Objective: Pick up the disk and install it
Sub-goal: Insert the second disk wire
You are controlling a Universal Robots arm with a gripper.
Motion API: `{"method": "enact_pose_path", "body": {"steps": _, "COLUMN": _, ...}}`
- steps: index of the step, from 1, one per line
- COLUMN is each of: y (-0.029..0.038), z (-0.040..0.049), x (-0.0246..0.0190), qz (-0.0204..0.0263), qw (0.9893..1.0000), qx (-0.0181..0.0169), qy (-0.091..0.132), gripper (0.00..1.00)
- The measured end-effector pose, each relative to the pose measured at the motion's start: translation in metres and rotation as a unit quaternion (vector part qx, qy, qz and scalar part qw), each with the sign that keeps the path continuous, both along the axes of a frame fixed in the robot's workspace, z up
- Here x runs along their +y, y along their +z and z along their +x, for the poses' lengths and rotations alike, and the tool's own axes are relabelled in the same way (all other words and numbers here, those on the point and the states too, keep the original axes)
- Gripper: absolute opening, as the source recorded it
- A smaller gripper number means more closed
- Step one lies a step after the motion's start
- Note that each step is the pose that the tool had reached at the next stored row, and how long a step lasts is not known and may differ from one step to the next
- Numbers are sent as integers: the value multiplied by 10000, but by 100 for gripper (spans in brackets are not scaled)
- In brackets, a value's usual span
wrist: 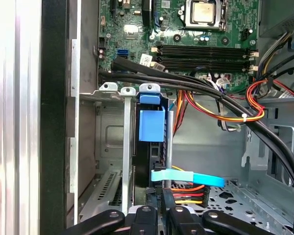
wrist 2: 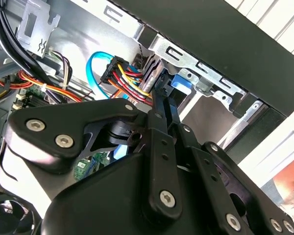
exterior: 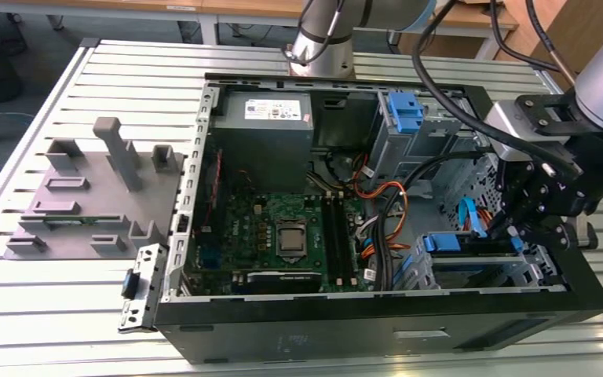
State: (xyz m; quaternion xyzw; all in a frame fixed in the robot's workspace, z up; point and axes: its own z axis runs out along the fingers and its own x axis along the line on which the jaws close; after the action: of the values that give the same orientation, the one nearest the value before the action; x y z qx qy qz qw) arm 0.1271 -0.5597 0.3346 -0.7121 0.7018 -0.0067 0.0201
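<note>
First wrist view shows the gripper point(wrist: 164, 208) with its fingers drawn close together around the rear edge of the disk point(wrist: 151, 128), which stands on edge in the metal drive cage point(wrist: 112, 147); exterior view has the arm point(exterior: 595, 86) reaching down into the computer case point(exterior: 385, 314), the disk mostly hidden

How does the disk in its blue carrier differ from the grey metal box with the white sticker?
The flat disk in its blue plastic carrier stands edge-on in the metal drive bay. The grey metal box with the white sticker shows its broad stickered face in the exterior view. The disk is slim, the box far bulkier. The disk carries blue plastic, the box none. Both sit inside the open black computer case.
</note>
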Motion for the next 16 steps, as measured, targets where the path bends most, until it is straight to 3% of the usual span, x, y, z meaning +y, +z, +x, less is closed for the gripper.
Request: {"method": "enact_pose_path", "body": {"steps": 16, "y": 3, "z": -1, "x": -3, "qz": -6, "qw": 10000, "qx": 0, "qy": -3, "gripper": 16}}
